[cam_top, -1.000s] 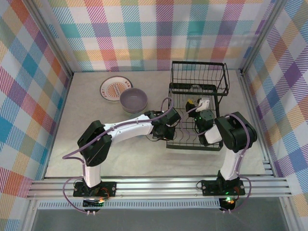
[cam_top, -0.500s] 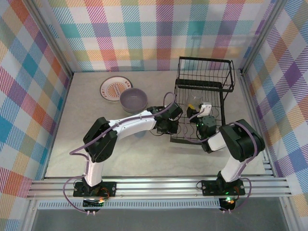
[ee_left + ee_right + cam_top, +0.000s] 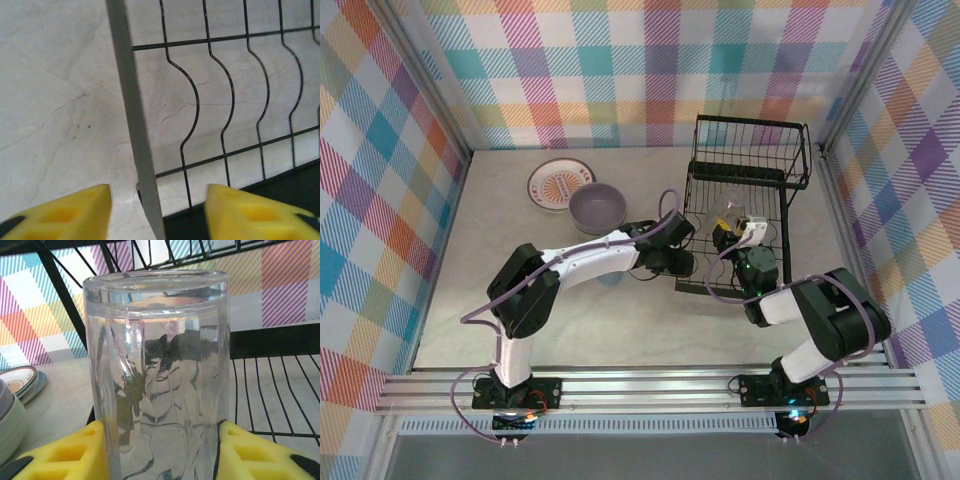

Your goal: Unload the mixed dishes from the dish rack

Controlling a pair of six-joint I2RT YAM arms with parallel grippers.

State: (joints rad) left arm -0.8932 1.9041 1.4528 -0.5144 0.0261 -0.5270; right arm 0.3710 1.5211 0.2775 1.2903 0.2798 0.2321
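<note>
After being pressed shut a few seconds ago, now spreading the left hand (image 3: 157, 192) around a thin plate (image 3: 131, 115) standing edge-on by the dish rack (image 3: 750, 140), probably releasing it onto the surface (image 3: 50, 75). Pinching the glass tumbler (image 3: 157, 380) inside the rack with the right hand (image 3: 161, 427).

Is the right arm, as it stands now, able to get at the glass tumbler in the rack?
Probably yes. The glass tumbler stands between the fingers of the right tool, with nothing between them. The dish rack has its bars behind the glass, not in the way.
</note>
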